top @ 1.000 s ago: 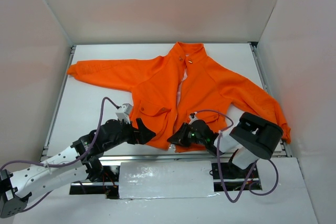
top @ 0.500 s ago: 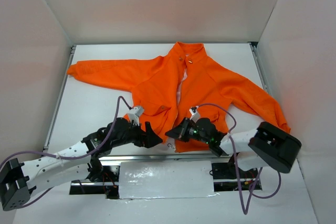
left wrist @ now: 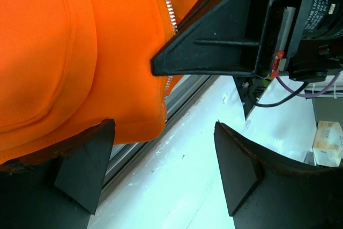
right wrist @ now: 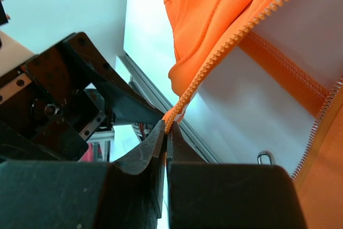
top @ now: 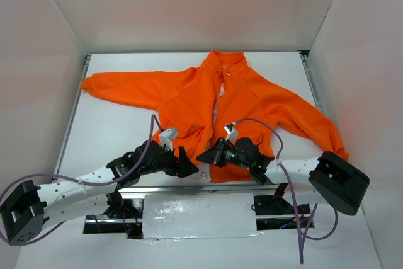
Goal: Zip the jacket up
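Jacket point(top: 252, 99): soft floppy fleece, best pinched on zipper tape point(right wrist: 230, 44) at its bottom end. Clamped there with right pincer point(right wrist: 167, 132), gaping wide with left pincer point(left wrist: 162, 132).

readable text: none | left wrist view, 2 o'clock: white print on black lens barrel point(left wrist: 323, 12), too blurred to read | 4 o'clock: beige box point(left wrist: 328, 142), markings illegible

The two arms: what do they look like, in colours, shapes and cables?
Both are white tubes with bulky black joints, and a purple cable loops along each. The left arm has small holes in its white link; the right arm looks plainer. The left claw and right claw are black, with wedge-shaped fingers.
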